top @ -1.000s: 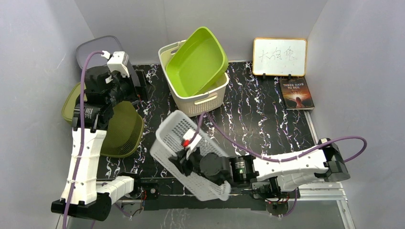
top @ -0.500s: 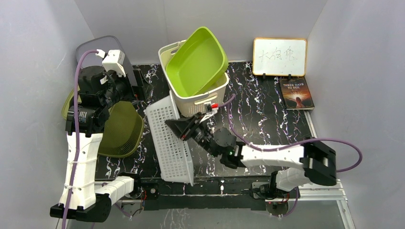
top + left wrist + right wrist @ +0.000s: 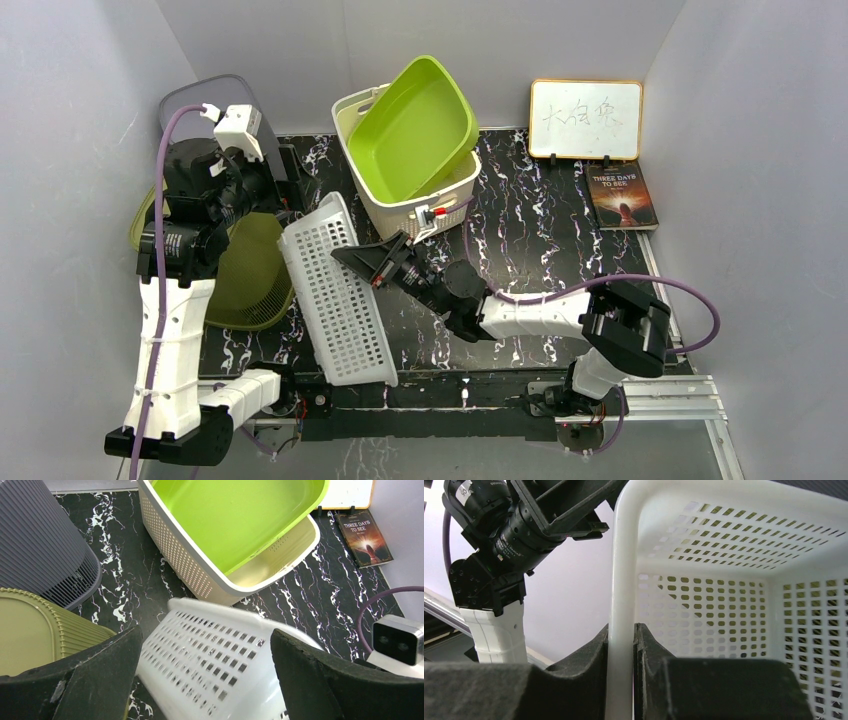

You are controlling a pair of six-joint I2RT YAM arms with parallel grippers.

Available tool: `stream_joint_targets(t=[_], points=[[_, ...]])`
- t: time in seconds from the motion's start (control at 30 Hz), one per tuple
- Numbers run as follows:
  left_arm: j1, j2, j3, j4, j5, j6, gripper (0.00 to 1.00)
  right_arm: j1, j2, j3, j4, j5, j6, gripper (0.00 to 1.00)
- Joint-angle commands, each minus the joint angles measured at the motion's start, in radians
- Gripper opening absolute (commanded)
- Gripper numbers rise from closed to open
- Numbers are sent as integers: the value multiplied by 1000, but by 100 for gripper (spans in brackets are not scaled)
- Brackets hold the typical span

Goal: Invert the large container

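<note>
Basket (image 3: 335, 300) is standing on its side because my right gripper (image 3: 625, 645) is squeezing its rim to flip it over.

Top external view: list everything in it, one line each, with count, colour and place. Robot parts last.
mesh basket: one, white, tipped on its side, front left of table.
perforated bin: one, cream, back centre.
tub: one, lime green, leaning inside the perforated bin.
ribbed bin: one, grey, back left corner.
ribbed basket: one, olive, left edge.
whiteboard: one, white, orange frame, back right.
book: one, dark, before the whiteboard.
table: one, black marbled.
left pincer: one, black, open, facing the mesh basket.
right pincer: one, black, shut on the mesh basket's rim.
</note>
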Motion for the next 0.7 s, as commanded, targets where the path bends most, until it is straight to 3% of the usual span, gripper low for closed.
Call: stream_joint_targets(t=[0.0, 0.2, 0.4, 0.67], points=[[-2, -4, 39, -12, 1, 11, 98, 2, -15, -20, 40, -16, 67, 0], [-2, -3, 38, -14, 1, 16, 98, -3, -131, -158, -133, -20, 71, 0], [-2, -7, 8, 14, 18, 3, 98, -8, -296, -388, -354, 117, 130, 0], [-2, -5, -20, 37, 34, -5, 99, -8, -446, -512, -614, 177, 169, 0]])
